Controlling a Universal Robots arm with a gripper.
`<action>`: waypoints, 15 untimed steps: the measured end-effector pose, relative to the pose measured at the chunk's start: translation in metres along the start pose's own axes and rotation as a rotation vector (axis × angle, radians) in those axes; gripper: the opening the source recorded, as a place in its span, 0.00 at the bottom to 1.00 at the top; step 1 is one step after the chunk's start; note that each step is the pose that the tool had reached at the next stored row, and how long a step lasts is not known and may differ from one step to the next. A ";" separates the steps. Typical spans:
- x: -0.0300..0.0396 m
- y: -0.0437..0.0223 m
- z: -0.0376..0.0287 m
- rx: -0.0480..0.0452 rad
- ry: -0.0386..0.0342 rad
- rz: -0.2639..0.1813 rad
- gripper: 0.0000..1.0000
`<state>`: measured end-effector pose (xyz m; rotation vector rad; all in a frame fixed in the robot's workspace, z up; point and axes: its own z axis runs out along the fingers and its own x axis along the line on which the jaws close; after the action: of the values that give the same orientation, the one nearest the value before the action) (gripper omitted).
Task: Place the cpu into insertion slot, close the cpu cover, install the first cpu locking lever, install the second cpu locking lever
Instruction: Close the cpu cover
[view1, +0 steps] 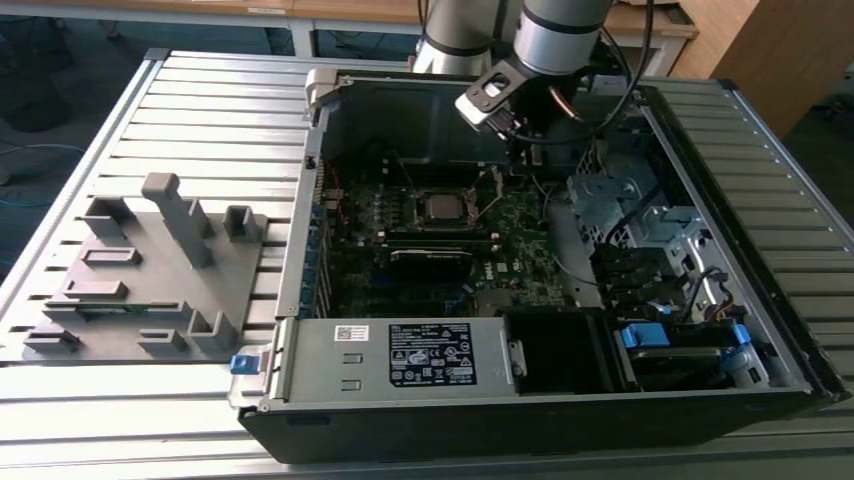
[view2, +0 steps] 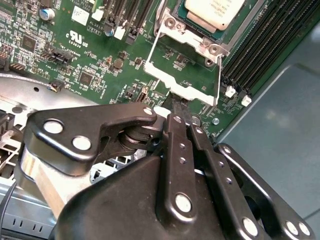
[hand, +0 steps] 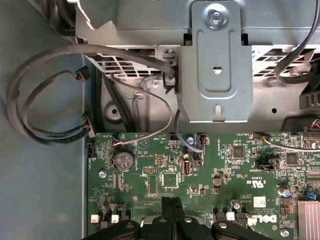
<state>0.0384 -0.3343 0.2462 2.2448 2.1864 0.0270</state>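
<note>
Jaws together at raised cpu cover (view2: 175, 82), open computer case (view1: 534, 425) on slatted table (view1: 214, 110); wooden furniture (view1: 754, 50) behind

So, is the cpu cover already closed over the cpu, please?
No: in the second wrist view the cpu cover is swung open beside the bare cpu.

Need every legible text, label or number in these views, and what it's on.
Black label on the grey metal box, exterior view: print too small to read.
White sticker beside it: too small to read.
White markings on the green circuit board, both wrist views: too small to read.
cpu top: no readable print.
</note>
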 end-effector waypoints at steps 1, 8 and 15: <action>0.0000 -0.0004 0.0000 0.0000 0.0001 0.000 0.10; -0.0001 -0.0027 0.0000 0.0000 0.0000 0.000 0.10; -0.0001 -0.0047 0.0001 0.0000 0.0001 0.000 0.10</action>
<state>0.0337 -0.3343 0.2461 2.2448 2.1865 0.0271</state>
